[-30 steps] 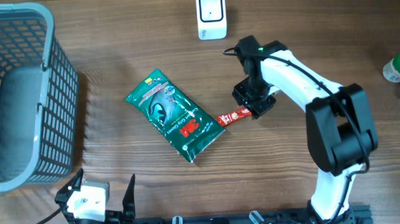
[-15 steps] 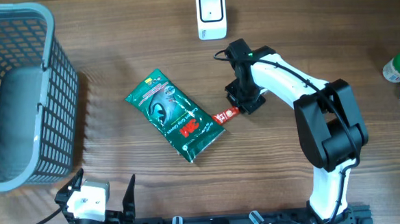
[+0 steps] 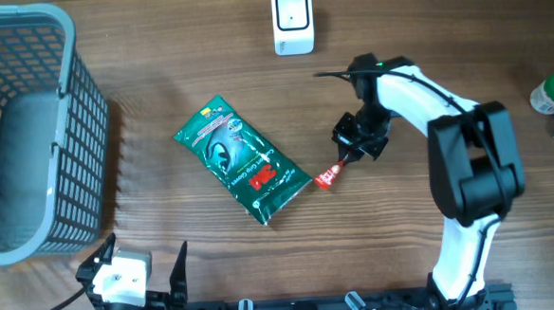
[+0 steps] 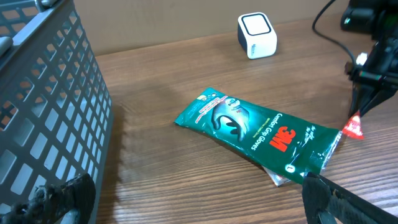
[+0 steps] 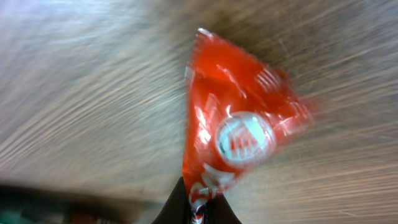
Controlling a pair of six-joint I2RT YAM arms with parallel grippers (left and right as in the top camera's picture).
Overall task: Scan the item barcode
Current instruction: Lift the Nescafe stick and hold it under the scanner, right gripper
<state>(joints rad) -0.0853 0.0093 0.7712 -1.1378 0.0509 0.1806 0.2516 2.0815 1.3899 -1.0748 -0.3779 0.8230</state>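
the red sachet (image 3: 329, 177) hangs pinched by one end in the right gripper (image 3: 350, 157), whose jaws are closed tight on its top edge. it sits below the white scanner (image 3: 292, 21) and a little to the right of it, well apart from it. its free corner points down toward the table (image 3: 157, 47), and whether that corner touches the wood cannot be told. the wrist view shows a round logo on the red face but no barcode, and the picture is smeared.

the step in hand looks like the pick-up: the item is gripped but not yet presented to the scanner. the next move, as i judge it, calls for carrying the sachet up toward the scanner's window and turning it until the barcode side faces that window. the wrap is limp and may swing, so a slow, steady approach would help the reading.

further from the scanner, down and to its left, lies a green glove pack (image 3: 242, 160), just beside the sachet. the grey basket (image 3: 84, 99) stands far to the scanner's left. the left gripper (image 3: 140, 264) waits at the near edge, well below the scanner, jaws spread wide and holding nothing.
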